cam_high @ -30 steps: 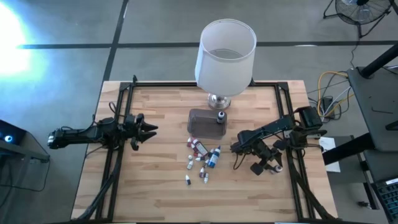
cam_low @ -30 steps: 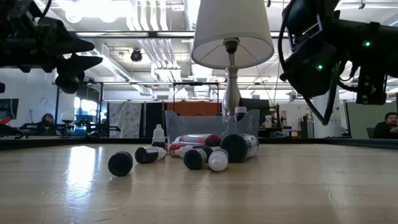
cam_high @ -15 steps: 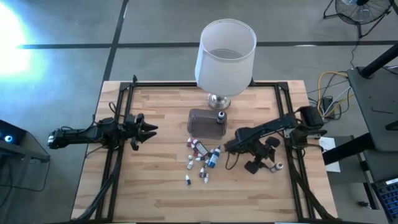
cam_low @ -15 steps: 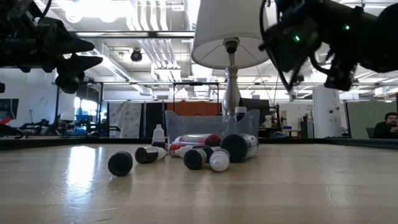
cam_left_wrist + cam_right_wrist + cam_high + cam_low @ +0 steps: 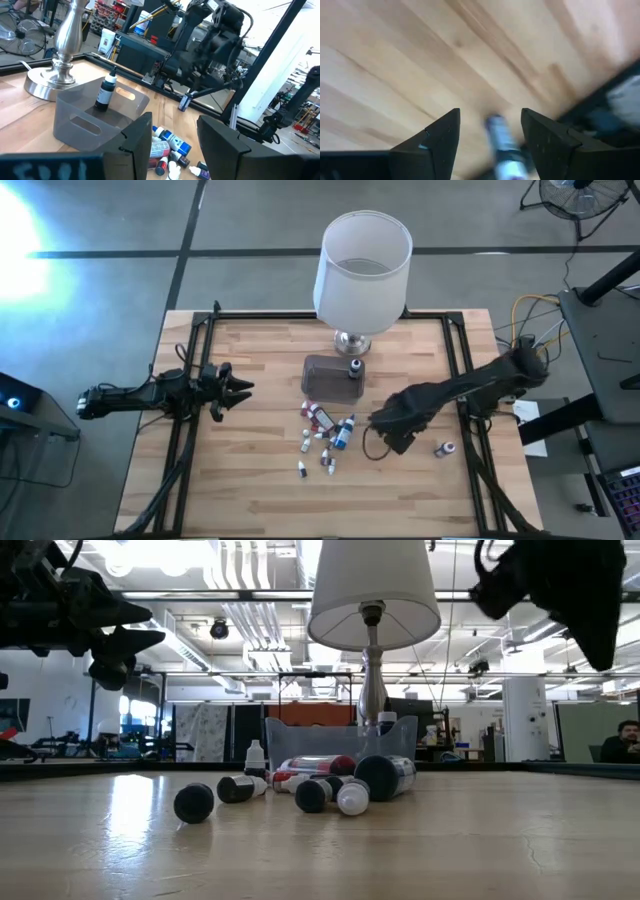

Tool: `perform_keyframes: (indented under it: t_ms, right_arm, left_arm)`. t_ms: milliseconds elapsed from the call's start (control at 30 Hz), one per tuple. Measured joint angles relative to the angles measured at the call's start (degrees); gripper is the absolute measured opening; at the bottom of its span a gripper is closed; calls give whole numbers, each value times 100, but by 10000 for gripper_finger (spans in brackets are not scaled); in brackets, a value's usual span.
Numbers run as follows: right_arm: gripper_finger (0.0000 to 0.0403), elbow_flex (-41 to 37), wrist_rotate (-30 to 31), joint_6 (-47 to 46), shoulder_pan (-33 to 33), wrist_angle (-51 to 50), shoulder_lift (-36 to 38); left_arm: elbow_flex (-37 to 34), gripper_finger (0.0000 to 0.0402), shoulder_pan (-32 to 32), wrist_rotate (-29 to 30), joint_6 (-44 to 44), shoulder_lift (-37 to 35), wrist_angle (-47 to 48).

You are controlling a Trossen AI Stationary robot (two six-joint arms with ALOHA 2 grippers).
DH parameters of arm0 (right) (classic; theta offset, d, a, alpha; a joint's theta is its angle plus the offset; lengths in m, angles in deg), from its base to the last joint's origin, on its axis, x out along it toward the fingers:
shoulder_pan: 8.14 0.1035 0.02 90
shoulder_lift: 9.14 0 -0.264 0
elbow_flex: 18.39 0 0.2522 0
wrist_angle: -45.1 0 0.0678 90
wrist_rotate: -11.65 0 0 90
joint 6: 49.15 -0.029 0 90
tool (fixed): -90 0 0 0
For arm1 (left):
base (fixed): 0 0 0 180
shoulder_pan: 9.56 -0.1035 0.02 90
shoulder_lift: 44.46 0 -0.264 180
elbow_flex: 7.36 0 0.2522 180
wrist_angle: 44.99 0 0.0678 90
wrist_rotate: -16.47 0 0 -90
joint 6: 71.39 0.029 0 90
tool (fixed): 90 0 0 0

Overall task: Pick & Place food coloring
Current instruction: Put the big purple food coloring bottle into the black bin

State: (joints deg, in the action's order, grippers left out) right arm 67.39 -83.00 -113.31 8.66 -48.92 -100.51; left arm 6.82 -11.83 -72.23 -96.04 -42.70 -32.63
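Small food coloring bottles (image 5: pixel 300 790) are lying in a bunch on the tabletop (image 5: pixel 320 850). A clear tub (image 5: pixel 340 745) is sitting just behind them, under a lamp (image 5: pixel 372 590). The left gripper (image 5: pixel 115 635) is hanging high, fingers apart.

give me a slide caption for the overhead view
Right gripper beside scattered food coloring bottles; left gripper waits at table's left.
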Motion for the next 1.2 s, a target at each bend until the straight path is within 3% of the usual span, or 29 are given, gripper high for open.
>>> perform_keyframes:
  t_ms: [200,367,567,700,933,1200]
  right_arm:
    - [206,-773,190,-3770,518,-197,1391]
    - [206,-1041,-22,-5232,1312,-116,2109]
    - [206,-1258,-585,-5779,2048,-73,2095]
    - [206,-1361,-587,-6023,2360,229,1953]
    - [208,-1433,-471,-5910,2512,330,1737]
    - [258,-1655,-244,-5889,2540,484,1733]
  left_arm:
    - [-2,135,-1,0,-1,0,-1]
    - [0,135,1,0,-1,0,-1]
    - [0,135,1,0,-1,0,-3]
    - [-1,135,1,0,-1,0,-5]
    - [0,135,0,2,-1,0,-5]
    - [0,135,-1,1,-1,1,-5]
